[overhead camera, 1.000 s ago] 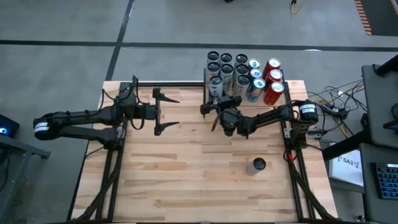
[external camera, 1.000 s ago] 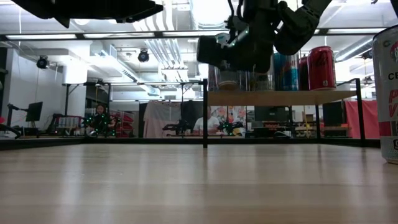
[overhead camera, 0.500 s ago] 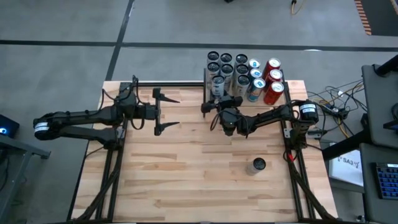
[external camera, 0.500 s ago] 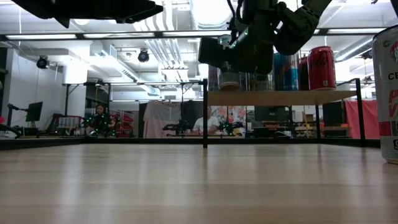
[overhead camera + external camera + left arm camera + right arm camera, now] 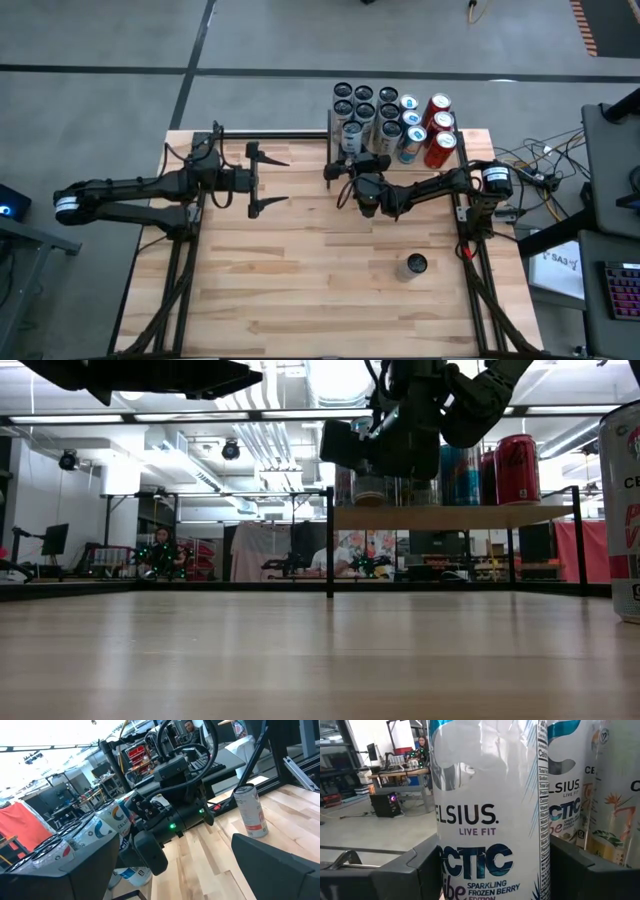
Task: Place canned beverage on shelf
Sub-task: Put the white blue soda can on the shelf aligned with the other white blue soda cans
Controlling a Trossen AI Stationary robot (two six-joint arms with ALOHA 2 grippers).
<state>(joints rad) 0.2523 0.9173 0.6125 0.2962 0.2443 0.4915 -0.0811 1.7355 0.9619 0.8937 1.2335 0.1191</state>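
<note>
The shelf (image 5: 450, 517) is a small light-wood board on thin black posts at the table's far right, carrying several white, blue and red cans (image 5: 400, 115). My right gripper (image 5: 352, 162) is at the shelf's front left corner, shut on a white Celsius can (image 5: 490, 795), which also shows in the high view (image 5: 348, 140). Another can (image 5: 416, 265) stands upright on the tabletop near the right edge. My left gripper (image 5: 268, 178) hangs open and empty over the table's left half. My right gripper pinches the white can's side wall (image 5: 445, 870) between its two fingers, one on each side. The fingers come level from the table's near side. The can stands upright beside the other cans; whether its base rests on the shelf board, I cannot tell.
Other Celsius cans (image 5: 600, 810) stand close beside the held can on its right. A black post (image 5: 329, 540) marks the shelf's left front corner. The lone can looms at the right of the low view (image 5: 625, 510). People and benches show in the room behind.
My right gripper has gone a little toward the table's far edge, nearer the shelf's cans, staying shut on the upright white can.
</note>
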